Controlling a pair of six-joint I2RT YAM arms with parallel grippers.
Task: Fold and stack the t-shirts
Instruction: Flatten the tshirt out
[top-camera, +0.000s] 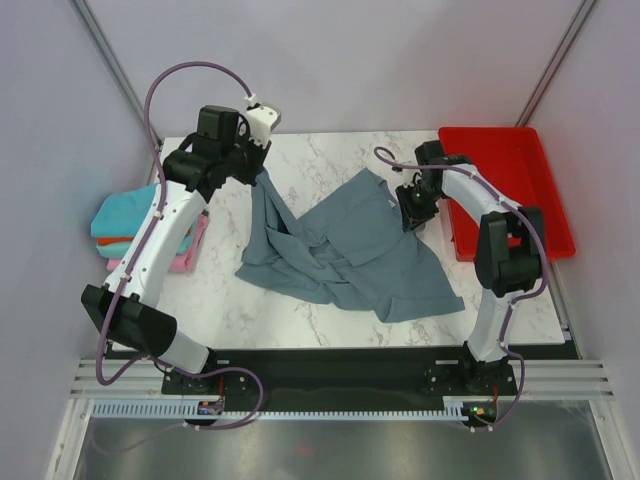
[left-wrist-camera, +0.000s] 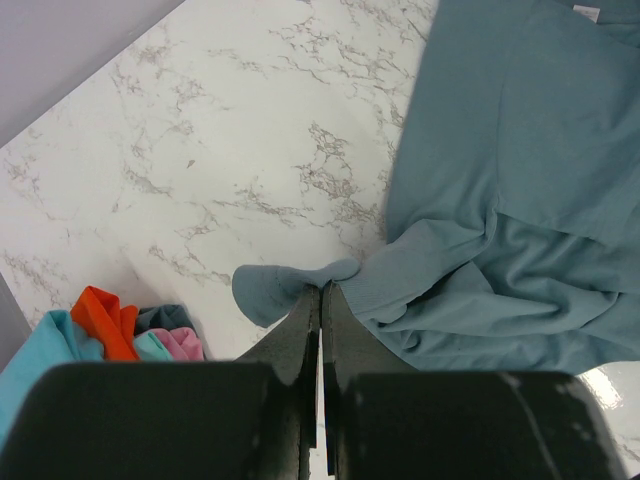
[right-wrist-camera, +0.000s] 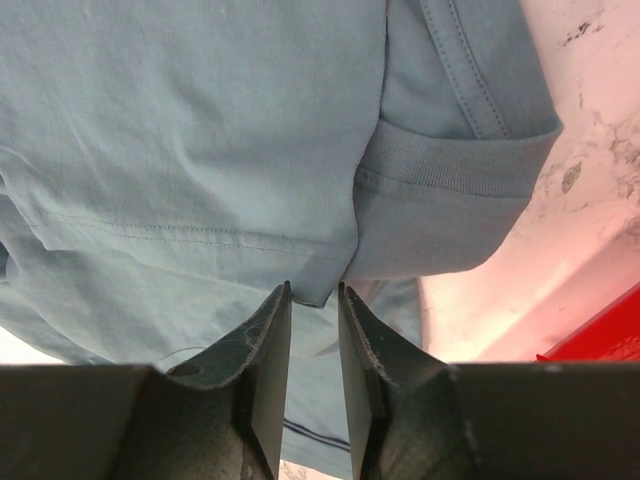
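Observation:
The large slate grey-blue t-shirt lies crumpled on the marble table. Its left part is pulled up to my left gripper. In the left wrist view that gripper is shut on a fold of the shirt's edge, and the rest of the shirt hangs down to the right. My right gripper is over the shirt's right sleeve. Its jaws stand a little apart, with a hem corner of the shirt just at the tips. Folded teal, orange and pink t-shirts are stacked at the left edge.
A red plastic tray stands at the right of the table, close to the right arm's elbow; its corner shows in the right wrist view. The stack's teal, orange and pink cloth lies below the left gripper.

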